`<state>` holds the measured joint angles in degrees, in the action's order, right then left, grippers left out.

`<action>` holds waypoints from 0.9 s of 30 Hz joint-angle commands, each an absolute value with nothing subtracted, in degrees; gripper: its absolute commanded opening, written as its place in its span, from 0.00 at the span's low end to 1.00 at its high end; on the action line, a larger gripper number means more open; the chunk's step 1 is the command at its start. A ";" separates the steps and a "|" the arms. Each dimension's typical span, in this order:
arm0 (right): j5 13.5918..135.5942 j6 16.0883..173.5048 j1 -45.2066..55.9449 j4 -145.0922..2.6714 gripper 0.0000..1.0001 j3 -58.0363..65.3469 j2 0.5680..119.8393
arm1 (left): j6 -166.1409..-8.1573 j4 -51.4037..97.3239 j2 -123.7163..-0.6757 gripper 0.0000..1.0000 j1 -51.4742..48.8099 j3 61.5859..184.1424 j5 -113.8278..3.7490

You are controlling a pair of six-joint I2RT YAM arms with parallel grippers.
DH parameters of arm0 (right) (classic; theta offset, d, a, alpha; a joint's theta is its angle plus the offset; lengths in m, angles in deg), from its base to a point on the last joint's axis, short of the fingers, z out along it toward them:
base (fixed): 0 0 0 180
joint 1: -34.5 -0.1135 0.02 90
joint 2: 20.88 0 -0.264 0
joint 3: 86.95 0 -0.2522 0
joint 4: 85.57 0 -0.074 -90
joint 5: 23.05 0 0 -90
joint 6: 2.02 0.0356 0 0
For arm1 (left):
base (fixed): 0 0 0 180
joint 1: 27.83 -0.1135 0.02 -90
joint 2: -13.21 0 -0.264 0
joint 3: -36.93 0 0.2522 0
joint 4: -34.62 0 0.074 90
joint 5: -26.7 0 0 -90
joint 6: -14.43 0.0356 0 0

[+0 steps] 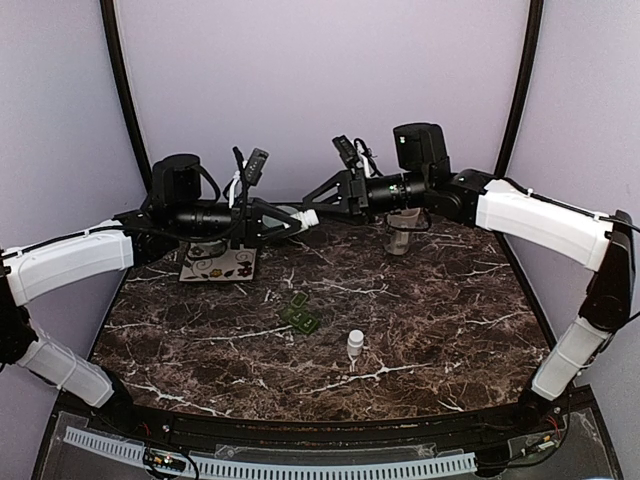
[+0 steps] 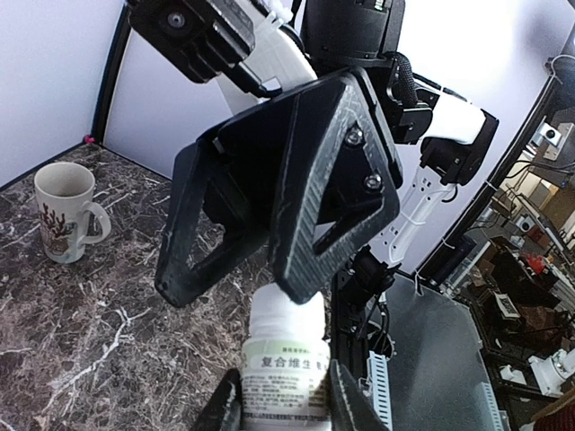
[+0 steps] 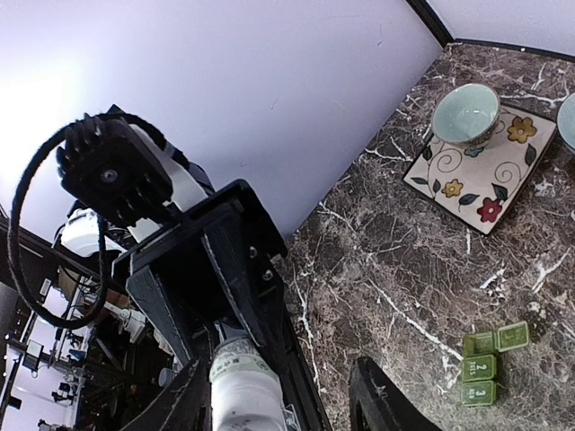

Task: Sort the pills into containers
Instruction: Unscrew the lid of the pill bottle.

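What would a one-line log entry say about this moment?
left gripper: shut on white bottle | right gripper: open, straddling bottle top | green pill box: on table, untouched

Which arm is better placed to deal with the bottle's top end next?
Right, probably. The left end effector grips the white bottle by its labelled body; the right end effector has open fingers straddling its top end.

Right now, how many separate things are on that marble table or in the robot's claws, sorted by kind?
pale teal bowls: 2
flowered tile: 1
cream mug: 1
green pill box: 1
white bottles: 2
Total: 7
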<state>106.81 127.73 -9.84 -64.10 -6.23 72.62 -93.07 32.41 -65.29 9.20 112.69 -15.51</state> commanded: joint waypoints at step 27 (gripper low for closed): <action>111.40 132.04 -8.79 -66.18 0.45 -7.54 74.30 | -87.87 30.73 -63.56 0.00 9.48 114.22 -22.34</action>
<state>109.74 130.81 -9.25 -62.86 -6.36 73.47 -88.63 30.57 -64.63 9.20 112.69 -22.44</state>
